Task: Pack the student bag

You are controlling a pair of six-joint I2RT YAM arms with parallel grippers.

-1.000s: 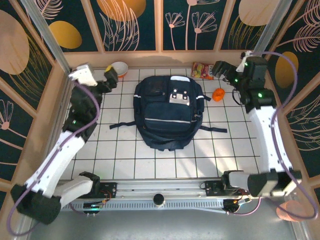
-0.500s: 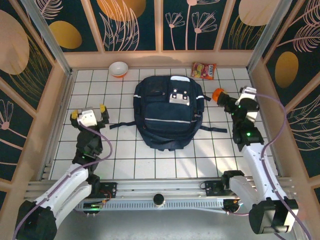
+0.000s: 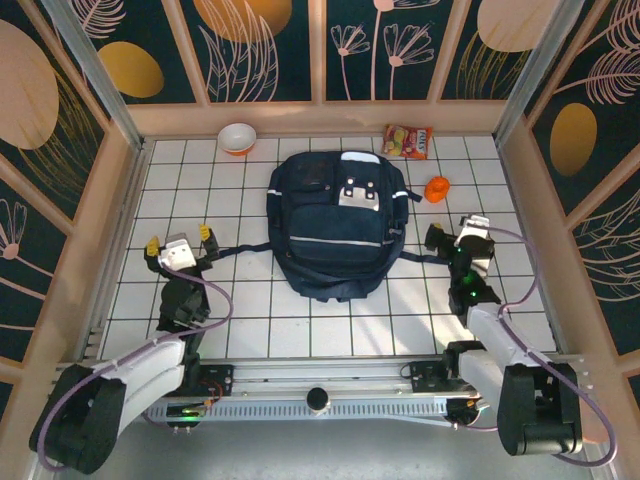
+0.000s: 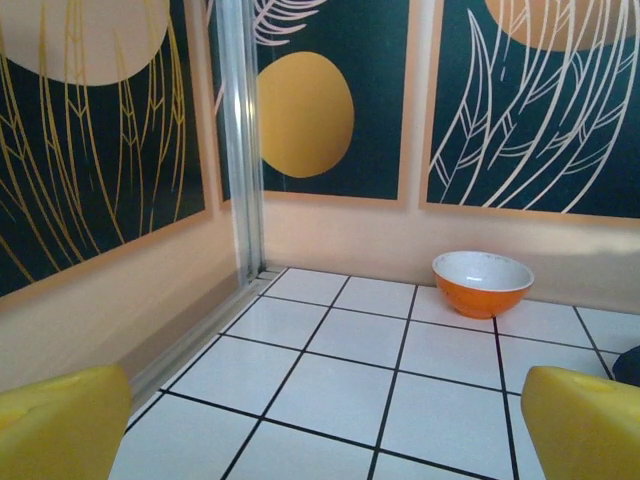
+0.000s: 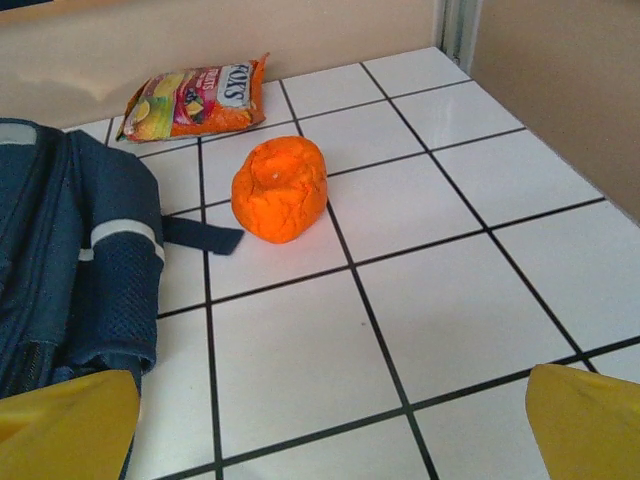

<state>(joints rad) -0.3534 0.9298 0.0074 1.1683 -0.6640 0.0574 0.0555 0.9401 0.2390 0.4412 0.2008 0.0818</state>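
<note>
The student bag (image 3: 335,225), a big navy backpack with white stripes and a grey buckle patch, lies flat mid-table with its straps spread; its side shows at the left of the right wrist view (image 5: 90,260). My left gripper (image 3: 180,240) sits low, left of the bag, open with nothing between its yellow fingertips (image 4: 60,425). The left gripper (image 4: 325,430) faces bare tiles. My right gripper (image 3: 457,230) is low at the bag's right, also open and empty (image 5: 330,420). An orange lumpy object (image 5: 280,188) lies ahead of it on the tiles (image 3: 437,188).
An orange bowl (image 3: 237,138) with a white inside stands at the back left, near the wall (image 4: 483,283). A red-and-yellow snack packet (image 3: 408,141) lies at the back right (image 5: 195,97). Walls enclose the white tiled table (image 3: 250,300) on three sides.
Both arms have drawn back from the far corners toward the near edge and lowered. The left gripper left the bowl's side; the right one left the snack packet's side. Both stayed open.
</note>
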